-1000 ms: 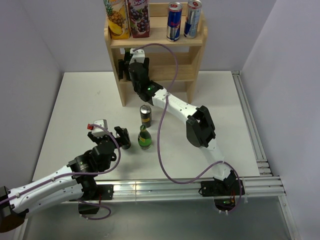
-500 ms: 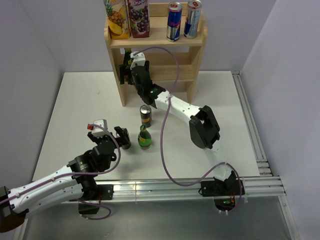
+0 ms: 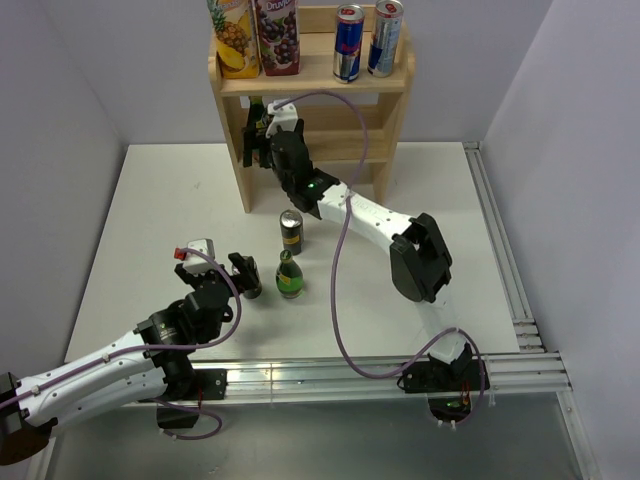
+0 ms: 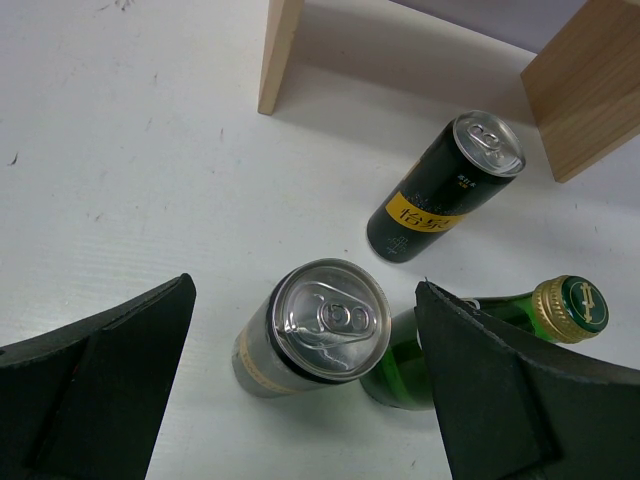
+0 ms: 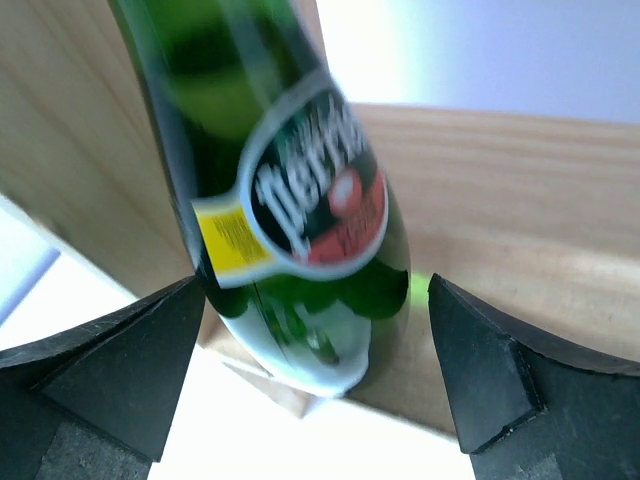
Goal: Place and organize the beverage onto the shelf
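Note:
The wooden shelf (image 3: 385,85) stands at the back. A green Perrier bottle (image 5: 290,200) stands on its middle tier at the left end (image 3: 256,108). My right gripper (image 5: 315,290) is open around the bottle's lower part, with a gap on each side; in the top view this gripper (image 3: 260,135) reaches into the shelf. On the table, a silver can (image 4: 315,325) stands between the fingers of my open left gripper (image 4: 305,290), untouched. A second green bottle (image 3: 290,276) stands just right of the left gripper (image 3: 243,275). A dark can (image 3: 291,231) stands behind that bottle.
Two juice cartons (image 3: 255,35) and two slim cans (image 3: 365,40) fill the shelf's top tier. The shelf's side panels (image 4: 280,55) reach down to the table just beyond the dark can (image 4: 445,190). A metal rail (image 3: 500,250) runs along the table's right edge.
My right arm has drawn back slightly, its elbow swinging right, and the green bottle's top now shows beside the gripper. The left arm and the drinks on the table have not moved.

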